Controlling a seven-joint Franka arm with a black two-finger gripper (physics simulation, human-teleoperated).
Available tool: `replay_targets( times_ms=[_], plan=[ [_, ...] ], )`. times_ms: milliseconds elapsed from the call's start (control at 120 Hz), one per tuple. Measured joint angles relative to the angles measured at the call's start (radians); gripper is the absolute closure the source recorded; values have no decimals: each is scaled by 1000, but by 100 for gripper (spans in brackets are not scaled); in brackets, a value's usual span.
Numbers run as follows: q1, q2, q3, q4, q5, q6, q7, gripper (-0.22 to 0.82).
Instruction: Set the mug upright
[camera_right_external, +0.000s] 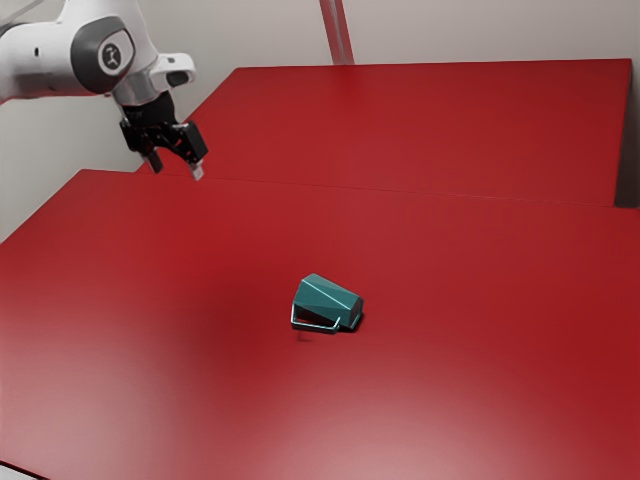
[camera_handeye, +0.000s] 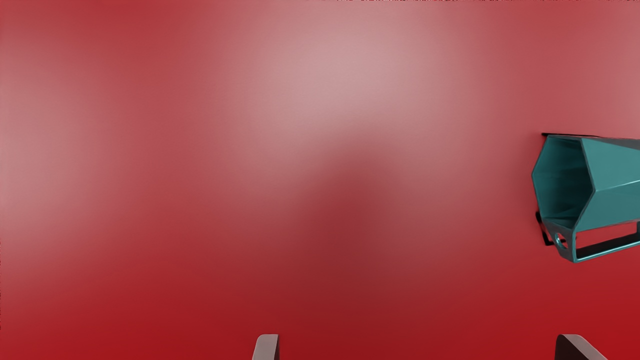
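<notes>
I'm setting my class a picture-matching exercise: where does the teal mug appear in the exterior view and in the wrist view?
Exterior view: the mug lies on its side near the middle of the picture, to the exterior view's right of the raised gripper.
Wrist view: out beyond one fingertip, its open mouth visible and its other end cut off by the picture's edge.
Shared landmark: the red tabletop under it.

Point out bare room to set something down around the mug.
Bare table lies between the mug and the seam behind it, on toward the exterior view's left and right, and in front of the handle. Only the tipped mug crowds it; overhead, the open jaws hang toward the exterior view's left.
</notes>
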Motion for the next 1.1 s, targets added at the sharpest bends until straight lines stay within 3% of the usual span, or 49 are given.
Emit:
replay_targets(
  times_ms=[167, 300, 475, 550, 842, 1100],
  plan=[
    [6, -11, 32, -28, -13, 51, 3, 0],
    [9, -35, 49, -131, -28, 153, 5, 0],
    [-134, -40, 239, -266, -182, 295, 57, 0],
    [-149, -56, 279, -329, -263, 372, 115, 0],
    [-64, -65, 292, -505, -692, 604, 526, 0],
    [33, -45, 284, -595, -940, 686, 901, 0]
  ],
)
